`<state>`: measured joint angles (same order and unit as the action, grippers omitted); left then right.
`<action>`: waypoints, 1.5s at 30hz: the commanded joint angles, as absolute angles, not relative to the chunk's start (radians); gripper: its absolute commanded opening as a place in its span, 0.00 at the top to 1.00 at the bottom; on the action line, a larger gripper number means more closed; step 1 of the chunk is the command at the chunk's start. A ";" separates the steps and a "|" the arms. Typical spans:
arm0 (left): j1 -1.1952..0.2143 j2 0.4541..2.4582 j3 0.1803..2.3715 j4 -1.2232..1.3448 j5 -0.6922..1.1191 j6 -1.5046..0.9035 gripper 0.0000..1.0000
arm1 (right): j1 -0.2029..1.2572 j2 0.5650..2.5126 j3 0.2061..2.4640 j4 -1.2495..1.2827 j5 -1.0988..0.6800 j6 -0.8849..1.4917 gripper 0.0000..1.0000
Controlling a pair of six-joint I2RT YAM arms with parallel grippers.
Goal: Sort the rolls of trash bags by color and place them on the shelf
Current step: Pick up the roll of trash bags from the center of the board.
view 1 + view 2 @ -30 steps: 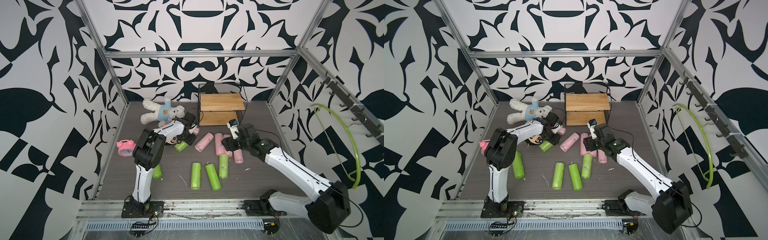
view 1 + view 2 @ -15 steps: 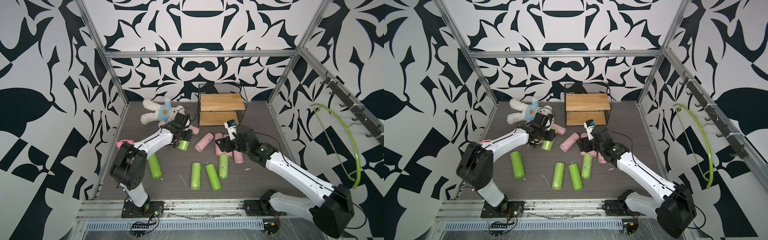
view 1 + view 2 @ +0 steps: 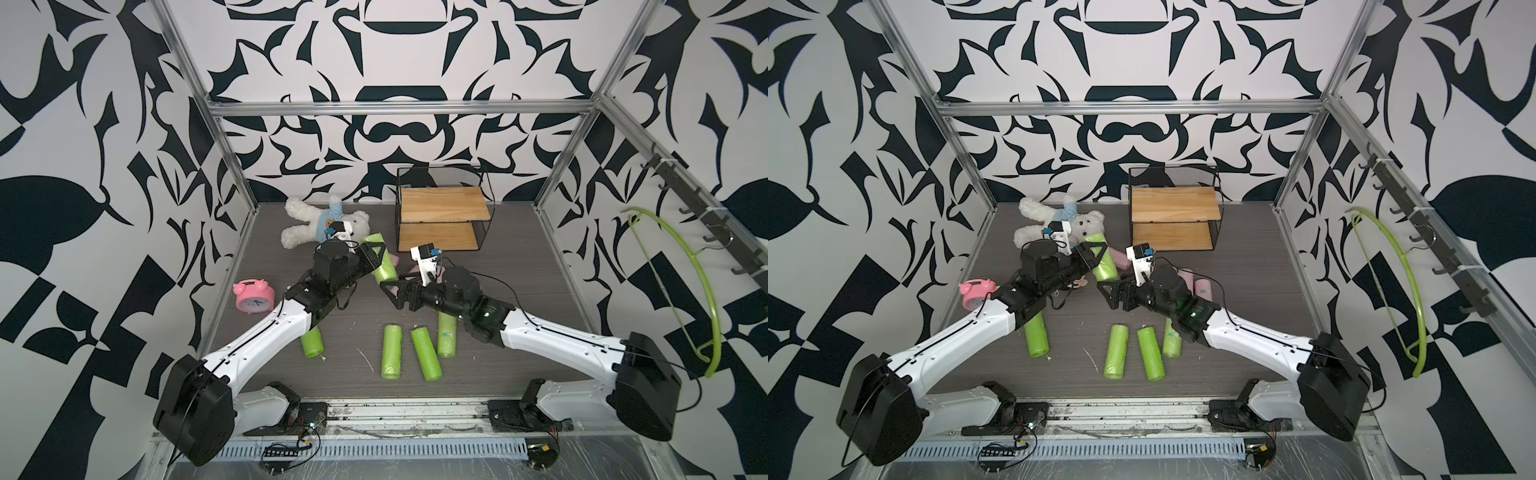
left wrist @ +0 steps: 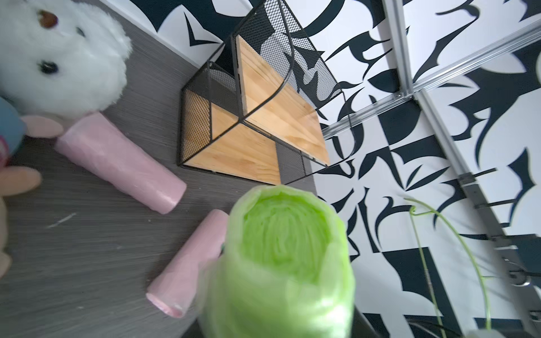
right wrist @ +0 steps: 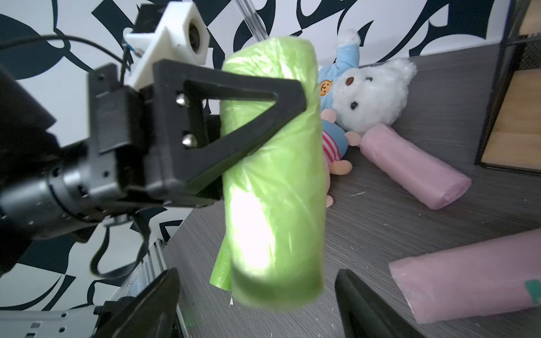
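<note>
Having just clamped its jaws on a green roll and lifted it off the worktop near the teddy, the left gripper holds it aloft while the right gripper spreads its jaws wide around it, seemingly for a handover toward the bare shelf.
</note>
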<state>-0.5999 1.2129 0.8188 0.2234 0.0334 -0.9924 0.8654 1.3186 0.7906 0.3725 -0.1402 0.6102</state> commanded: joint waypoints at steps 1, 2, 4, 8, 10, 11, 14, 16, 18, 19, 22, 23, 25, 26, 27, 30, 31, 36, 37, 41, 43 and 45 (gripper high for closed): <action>-0.616 1.162 0.792 0.358 0.025 -1.122 0.61 | 0.876 1.339 0.817 0.491 -0.112 0.635 0.11; -0.617 1.157 0.789 0.361 0.027 -1.128 0.61 | 0.876 1.346 0.822 0.489 -0.107 0.626 0.11; -0.617 1.147 0.784 0.357 0.033 -1.139 0.61 | 0.876 1.359 0.832 0.488 -0.101 0.609 0.13; -0.618 1.138 0.781 0.343 0.045 -1.148 0.60 | 0.876 1.360 0.847 0.482 -0.095 0.568 0.20; -0.617 1.137 0.778 0.345 0.052 -1.159 0.60 | 0.876 1.348 0.848 0.474 -0.083 0.542 0.24; -0.618 1.136 0.776 0.344 0.056 -1.162 0.59 | 0.876 1.343 0.849 0.467 -0.081 0.528 0.26; -0.617 1.136 0.778 0.343 0.058 -1.164 0.59 | 0.876 1.328 0.857 0.459 -0.096 0.491 0.33; -0.617 1.135 0.777 0.342 0.058 -1.166 0.58 | 0.876 1.315 0.861 0.451 -0.100 0.468 0.40; -0.617 1.134 0.775 0.342 0.052 -1.167 0.57 | 0.876 1.299 0.867 0.424 -0.095 0.444 0.49; -0.617 1.134 0.773 0.341 0.050 -1.167 0.55 | 0.876 1.289 0.871 0.406 -0.090 0.431 0.53; -0.616 1.134 0.777 0.334 0.049 -1.155 0.44 | 0.876 1.261 0.883 0.346 -0.069 0.391 0.61; -0.616 1.134 0.782 0.323 0.049 -1.141 0.40 | 0.876 1.249 0.889 0.316 -0.059 0.377 0.62; -0.616 1.132 0.795 0.297 0.049 -1.105 0.31 | 0.876 1.226 0.899 0.257 -0.038 0.347 0.63; -0.614 1.129 0.803 0.283 0.047 -1.080 0.28 | 0.875 1.211 0.906 0.222 -0.020 0.333 0.63; -0.615 1.125 0.811 0.267 0.045 -1.058 0.25 | 0.873 1.200 0.912 0.189 -0.004 0.319 0.63; -0.610 1.115 0.838 0.205 0.033 -0.982 0.16 | 0.845 1.170 0.955 0.062 0.041 0.286 0.64; -0.609 1.110 0.846 0.183 0.024 -0.955 0.16 | 0.826 1.163 0.974 0.016 0.055 0.277 0.64; -0.604 1.087 0.891 0.063 -0.032 -0.811 0.10 | 0.659 1.141 1.065 -0.138 0.064 0.249 0.64; -0.604 1.083 0.902 0.038 -0.043 -0.783 0.10 | 0.621 1.144 1.089 -0.165 0.071 0.238 0.64; -0.603 1.079 0.934 -0.026 -0.054 -0.688 0.10 | 0.468 1.198 1.191 -0.253 0.100 0.198 0.64; -0.603 1.084 0.950 -0.054 -0.054 -0.650 0.10 | 0.395 1.252 1.248 -0.284 0.103 0.175 0.65; -0.603 1.089 0.961 -0.073 -0.055 -0.627 0.10 | 0.346 1.316 1.312 -0.314 0.125 0.149 0.65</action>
<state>-0.6067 1.0950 0.9253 -0.0013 -0.0395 -0.7200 0.3866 1.2652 1.2224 -0.2871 0.0822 0.2096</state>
